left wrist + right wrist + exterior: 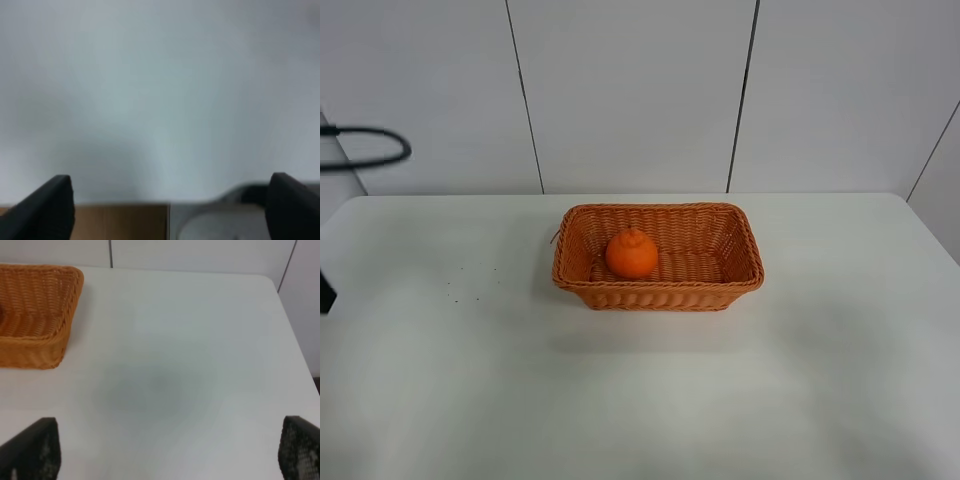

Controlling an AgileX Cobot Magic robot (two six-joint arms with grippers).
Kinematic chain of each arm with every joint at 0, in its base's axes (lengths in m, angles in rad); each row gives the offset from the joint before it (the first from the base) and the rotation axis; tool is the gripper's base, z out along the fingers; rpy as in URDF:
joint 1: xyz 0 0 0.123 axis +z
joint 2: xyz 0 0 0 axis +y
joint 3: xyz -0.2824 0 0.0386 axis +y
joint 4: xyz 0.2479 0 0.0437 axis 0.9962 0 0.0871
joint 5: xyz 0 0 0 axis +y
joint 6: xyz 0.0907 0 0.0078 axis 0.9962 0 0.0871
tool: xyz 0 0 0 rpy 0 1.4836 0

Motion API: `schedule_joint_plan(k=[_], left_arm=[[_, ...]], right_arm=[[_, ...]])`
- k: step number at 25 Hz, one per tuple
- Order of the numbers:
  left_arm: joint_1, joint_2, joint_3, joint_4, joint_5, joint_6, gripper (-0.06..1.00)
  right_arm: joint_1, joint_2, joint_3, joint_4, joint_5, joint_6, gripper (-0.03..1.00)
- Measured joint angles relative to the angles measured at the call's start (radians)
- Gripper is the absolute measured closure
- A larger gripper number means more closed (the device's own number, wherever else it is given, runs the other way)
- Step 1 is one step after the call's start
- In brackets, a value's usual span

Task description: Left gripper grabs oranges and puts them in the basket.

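While both sets of jaws stand wide apart with nothing between them, the left gripper (167, 210) faces a blurred pale surface, and the right gripper (170, 450) hangs over the white table (200, 365). Near the table's middle, the orange (631, 253) sits inside the basket (740, 272) (toward its left half).

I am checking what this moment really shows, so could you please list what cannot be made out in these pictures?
- Basket floor under the orange: hidden by the fruit, high view.
- Basket in the right wrist view: cut off by the edge; orange out of frame.
- Left gripper: only two fingertips show, blurred, gripping nothing.
- Right gripper: fingertips only, body cut off.
- Dark specks on the table: too small to identify.
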State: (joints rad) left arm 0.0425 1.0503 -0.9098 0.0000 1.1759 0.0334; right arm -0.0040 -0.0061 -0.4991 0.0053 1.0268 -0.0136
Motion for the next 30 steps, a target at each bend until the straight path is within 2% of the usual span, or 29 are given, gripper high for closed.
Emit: schedule_joint_plan(k=[4, 8, 20, 24, 30], left_arm=[[0.0, -0.227, 0.241, 0.0, -0.087, 0.0, 0.07], [0.0, -0.456, 0.388, 0.0, -0.133, 0.0, 0.07], [0.0, -0.964, 0.417, 0.016, -0.126, -0.022, 0.07], [0.0, -1.046, 0.418, 0.017, -0.122, -0.026, 0.07], [0.0, -1.056, 0.418, 0.021, -0.122, -0.033, 0.07]], right_arm=[[0.0, 0.0, 0.0, 0.0, 0.0, 0.0, 0.27], [0.0, 0.0, 0.0, 0.0, 0.0, 0.0, 0.27], [0.0, 0.0, 0.0, 0.0, 0.0, 0.0, 0.27], [0.0, 0.0, 0.0, 0.0, 0.0, 0.0, 0.27], [0.0, 0.0, 0.0, 0.0, 0.0, 0.0, 0.27]])
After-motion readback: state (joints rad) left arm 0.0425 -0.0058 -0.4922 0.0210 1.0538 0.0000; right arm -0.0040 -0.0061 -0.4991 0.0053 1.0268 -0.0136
